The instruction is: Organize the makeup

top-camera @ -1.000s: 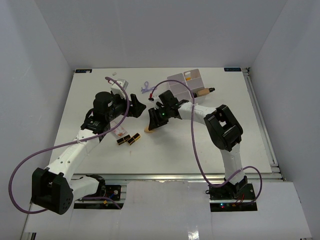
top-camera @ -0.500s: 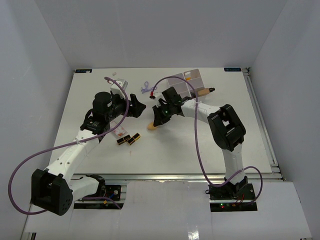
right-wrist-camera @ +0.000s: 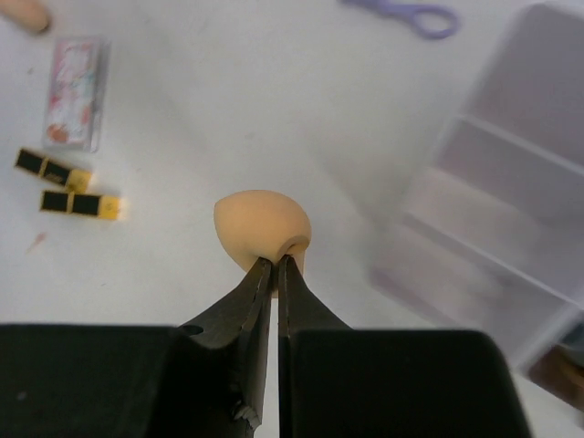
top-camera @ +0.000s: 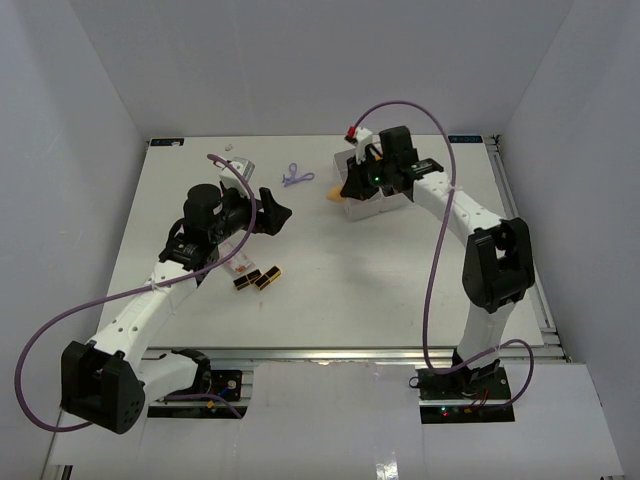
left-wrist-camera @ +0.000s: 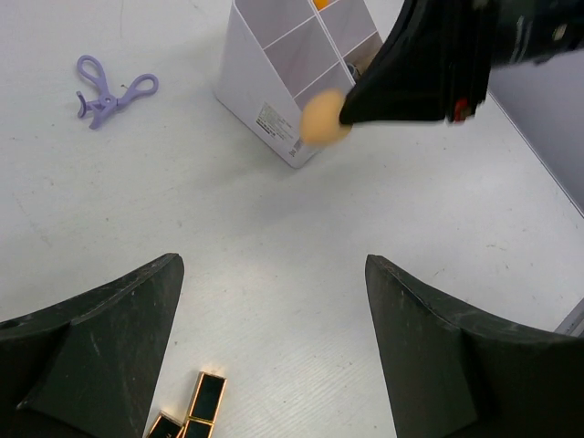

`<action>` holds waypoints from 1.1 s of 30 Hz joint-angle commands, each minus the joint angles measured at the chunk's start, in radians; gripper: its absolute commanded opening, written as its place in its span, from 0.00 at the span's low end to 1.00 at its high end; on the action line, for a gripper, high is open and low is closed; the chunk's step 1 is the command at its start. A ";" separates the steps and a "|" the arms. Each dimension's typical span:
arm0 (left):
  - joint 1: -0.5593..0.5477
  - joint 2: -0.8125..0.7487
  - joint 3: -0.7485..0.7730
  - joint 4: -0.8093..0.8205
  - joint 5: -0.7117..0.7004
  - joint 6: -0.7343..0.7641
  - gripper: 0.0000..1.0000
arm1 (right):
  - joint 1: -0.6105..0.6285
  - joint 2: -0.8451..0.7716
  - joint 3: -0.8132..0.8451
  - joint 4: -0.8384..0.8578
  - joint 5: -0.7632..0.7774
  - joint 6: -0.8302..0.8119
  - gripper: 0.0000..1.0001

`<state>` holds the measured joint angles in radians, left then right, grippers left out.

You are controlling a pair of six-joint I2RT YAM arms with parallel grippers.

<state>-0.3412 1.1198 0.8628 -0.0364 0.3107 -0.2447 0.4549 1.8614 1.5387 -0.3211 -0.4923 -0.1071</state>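
My right gripper [top-camera: 343,189] is shut on the peach teardrop sponge [top-camera: 335,192], pinching its narrow end [right-wrist-camera: 262,226], and holds it in the air beside the white compartment box [left-wrist-camera: 270,84]. The left wrist view shows the sponge [left-wrist-camera: 324,118] in front of the box's near corner. My left gripper [top-camera: 276,212] is open and empty [left-wrist-camera: 272,265] above the table. The black-gold lipsticks [top-camera: 256,279] lie on the table beneath it [left-wrist-camera: 197,407]. The lilac clip [top-camera: 294,176] lies left of the box. A clear pinkish item [right-wrist-camera: 75,91] lies near the lipsticks [right-wrist-camera: 68,188].
The box [right-wrist-camera: 493,210] has open compartments, one with something orange [left-wrist-camera: 323,4] in it. A beige rounded end [right-wrist-camera: 23,13] shows at the right wrist view's top left corner. The right arm covers most of the box [top-camera: 366,207] in the top view.
My right gripper has lifted the sponge from the middle of the table and carried it back and right to the box. The left arm has barely moved.
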 commanded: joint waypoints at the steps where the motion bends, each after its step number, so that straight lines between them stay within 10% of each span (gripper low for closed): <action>1: 0.008 -0.038 -0.001 0.016 0.018 -0.002 0.92 | -0.142 -0.037 0.112 -0.014 0.104 -0.068 0.08; 26: 0.008 -0.023 -0.002 0.020 0.024 -0.002 0.92 | -0.263 0.190 0.265 0.025 0.347 -0.195 0.09; 33: 0.010 -0.015 -0.004 0.020 0.019 -0.001 0.92 | -0.265 0.243 0.323 0.013 0.358 -0.205 0.29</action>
<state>-0.3390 1.1164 0.8627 -0.0294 0.3222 -0.2447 0.1936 2.0791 1.7916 -0.3190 -0.1534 -0.2933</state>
